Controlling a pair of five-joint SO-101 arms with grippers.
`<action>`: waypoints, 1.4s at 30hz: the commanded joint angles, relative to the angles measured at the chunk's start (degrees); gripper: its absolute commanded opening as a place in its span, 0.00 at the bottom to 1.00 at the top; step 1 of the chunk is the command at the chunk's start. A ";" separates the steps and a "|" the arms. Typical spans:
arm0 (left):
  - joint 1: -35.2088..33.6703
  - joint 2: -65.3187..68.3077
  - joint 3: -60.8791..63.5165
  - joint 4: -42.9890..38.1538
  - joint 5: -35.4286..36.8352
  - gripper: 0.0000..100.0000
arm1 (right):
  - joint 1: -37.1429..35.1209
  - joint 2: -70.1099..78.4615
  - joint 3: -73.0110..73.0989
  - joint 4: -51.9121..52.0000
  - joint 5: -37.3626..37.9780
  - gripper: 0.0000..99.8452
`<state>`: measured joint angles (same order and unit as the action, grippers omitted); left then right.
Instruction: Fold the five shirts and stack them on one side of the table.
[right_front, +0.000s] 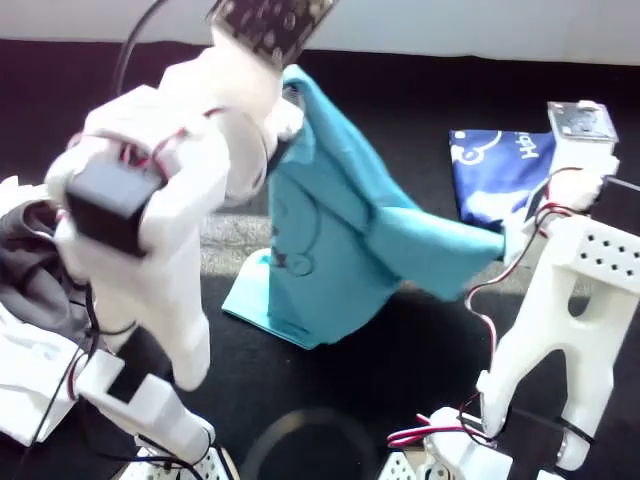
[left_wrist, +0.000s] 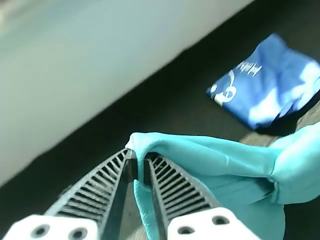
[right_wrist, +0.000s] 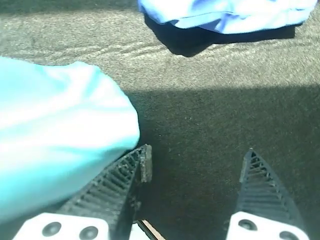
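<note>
Lifting and spreading the teal shirt (right_front: 335, 230) ahead of a fold. The left gripper (left_wrist: 138, 167) is clamped on a bunched edge of the fabric, with its jaws almost meeting and the cloth pinched between them, and it holds that edge high above the table (right_front: 430, 340). The body of the shirt hangs down with its lower hem resting on the dark surface, and one part stretches sideways toward the right arm. The right gripper (right_wrist: 197, 161) is spread wide with nothing in the gap. The teal cloth lies just beside one finger (right_wrist: 135, 172), outside the gap, and I cannot tell whether it touches. To do this step well, I judge that the right gripper should take the free edge between its fingers and close firmly before either arm pulls. The shirt could then be drawn taut and laid flat rather than dropped in a heap, and the left pinch should not slacken meanwhile. A blue shirt (right_front: 500, 165) lies on the far side of the table, well apart. A grey and white pile of clothes (right_front: 30, 270) sits near the left arm's base.
</note>
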<state>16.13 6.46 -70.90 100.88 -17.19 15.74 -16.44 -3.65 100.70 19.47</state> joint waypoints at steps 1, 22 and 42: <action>-9.54 2.15 10.33 0.26 0.26 0.01 | -5.85 -2.15 0.04 0.04 0.00 0.28; -32.84 24.48 37.05 -0.09 0.09 0.01 | -41.89 5.41 26.51 -33.45 -13.71 0.24; -32.57 24.66 37.05 -0.97 0.18 0.01 | -42.86 30.73 -1.10 -28.70 -16.62 0.24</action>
<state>-15.96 31.60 -33.71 100.35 -17.10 -26.64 14.42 -1.98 72.13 3.12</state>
